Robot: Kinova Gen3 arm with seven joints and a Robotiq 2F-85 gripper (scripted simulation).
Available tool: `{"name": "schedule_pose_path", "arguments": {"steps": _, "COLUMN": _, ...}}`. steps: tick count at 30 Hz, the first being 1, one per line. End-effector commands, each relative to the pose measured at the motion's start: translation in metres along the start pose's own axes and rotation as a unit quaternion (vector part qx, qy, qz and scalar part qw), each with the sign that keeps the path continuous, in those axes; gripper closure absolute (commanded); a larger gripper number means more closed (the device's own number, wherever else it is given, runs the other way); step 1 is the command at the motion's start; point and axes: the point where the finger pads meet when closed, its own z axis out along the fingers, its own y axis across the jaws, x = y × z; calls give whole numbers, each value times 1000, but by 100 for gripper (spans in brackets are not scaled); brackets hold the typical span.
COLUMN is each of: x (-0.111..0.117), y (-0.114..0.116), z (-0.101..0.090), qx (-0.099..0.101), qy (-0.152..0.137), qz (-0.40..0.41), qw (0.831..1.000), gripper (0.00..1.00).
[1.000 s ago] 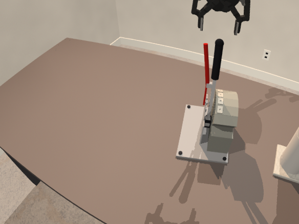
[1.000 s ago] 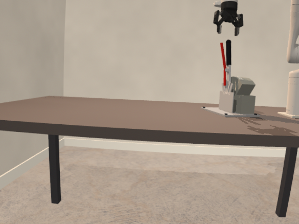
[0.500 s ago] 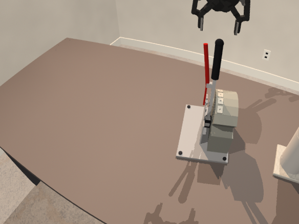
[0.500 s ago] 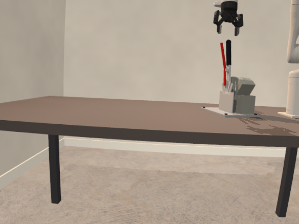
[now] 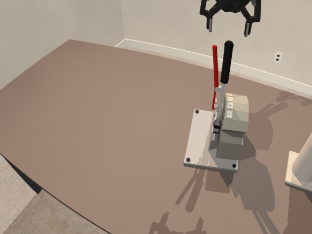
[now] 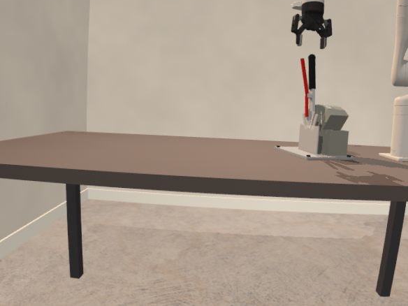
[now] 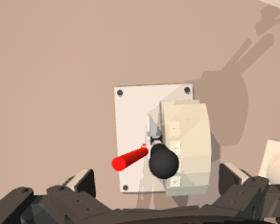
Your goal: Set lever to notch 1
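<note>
The lever stands nearly upright with a black handle [image 5: 227, 62] and a red bar [image 5: 215, 72] beside it, splayed away from the handle. Both rise from a grey notched housing [image 5: 233, 123] on a white base plate [image 5: 207, 140]. Small number plates [image 5: 229, 105] run along the housing's curved top; their digits are too small to read. My gripper [image 5: 228, 30] hangs open and empty just above the handle's top, touching nothing. In the exterior view the gripper [image 6: 311, 43] sits above the handle [image 6: 311, 73] and the red bar [image 6: 304, 85]. The wrist view looks straight down on the handle knob [image 7: 163, 161] and the red bar [image 7: 129, 158].
The robot's white base [image 5: 302, 161] stands at the right of the brown table, close to the lever unit. The table's edges lie far to the left and front. A wall with an outlet [image 5: 278, 56] is behind.
</note>
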Motion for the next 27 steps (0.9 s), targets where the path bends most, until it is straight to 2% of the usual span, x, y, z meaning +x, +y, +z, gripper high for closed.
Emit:
{"name": "schedule_pose_path", "arguments": {"steps": 1, "x": 0, "y": 0, "z": 0, "qx": 0, "qy": 0, "qz": 0, "qw": 1000, "gripper": 2}}
{"name": "schedule_pose_path", "arguments": {"steps": 14, "x": 0, "y": 0, "z": 2, "qx": 0, "qy": 0, "qz": 0, "qw": 1000, "gripper": 2}}
{"name": "schedule_pose_path", "arguments": {"steps": 27, "x": 0, "y": 0, "z": 16, "qx": 0, "qy": 0, "qz": 0, "qw": 1000, "gripper": 2}}
